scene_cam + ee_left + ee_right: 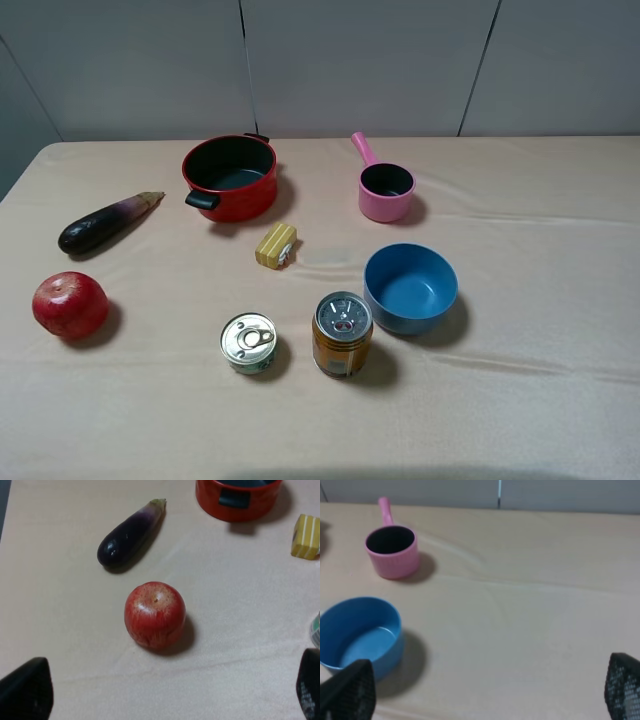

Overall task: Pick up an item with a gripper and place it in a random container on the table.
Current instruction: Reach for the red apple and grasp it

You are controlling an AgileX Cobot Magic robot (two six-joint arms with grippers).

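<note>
The red apple-like fruit [69, 304] lies on the beige cloth table [540, 400] at the left; it also shows in the left wrist view [155, 614]. The left gripper [165, 692] is open, its two black fingertips [25, 690] wide apart, short of the fruit and not touching it. The pink saucepan [385, 190] stands upright at the back right of centre, empty, and shows in the right wrist view [392, 550]. The right gripper [485, 692] is open and holds nothing, well away from the saucepan. Neither gripper shows in the high view.
A dark purple eggplant [105, 222] lies behind the fruit. A red pot with black handles [230, 177] stands at the back. A small yellow block [276, 245], a blue bowl [410, 288], a flat tin [248, 343] and a taller can [342, 333] stand around the middle.
</note>
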